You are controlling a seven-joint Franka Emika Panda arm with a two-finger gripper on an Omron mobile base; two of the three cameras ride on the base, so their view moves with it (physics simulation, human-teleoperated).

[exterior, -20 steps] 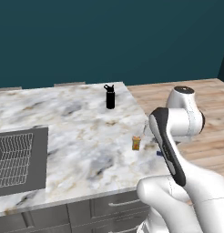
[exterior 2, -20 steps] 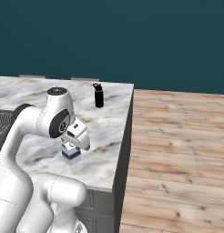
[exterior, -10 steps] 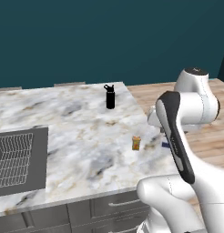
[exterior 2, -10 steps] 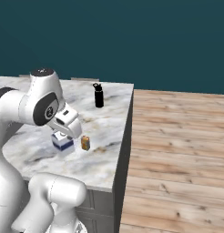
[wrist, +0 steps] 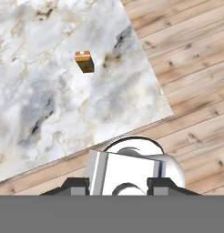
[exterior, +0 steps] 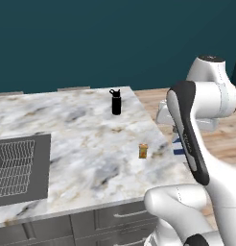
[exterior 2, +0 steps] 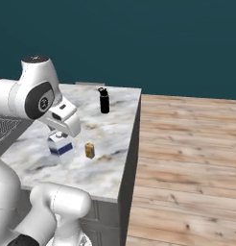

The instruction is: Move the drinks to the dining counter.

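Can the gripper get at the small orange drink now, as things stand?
Probably not at once: the gripper already holds the blue-and-white carton between its jaws. The orange drink stands free on the marble counter, nothing beside it.

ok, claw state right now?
Claw: closed on the blue-and-white carton, which sits between its fingers.

The arm (exterior: 206, 96) is built of glossy white, rounded shells with smooth, bulbous links. Dark grey to black caps and bands mark its joints: a black oval strip runs along one link, and a round dark disc with a small pale mark sits on the shoulder-like joint (exterior 2: 43, 101). The hand block (exterior 2: 64, 117) is white and boxy, with small dark slots.
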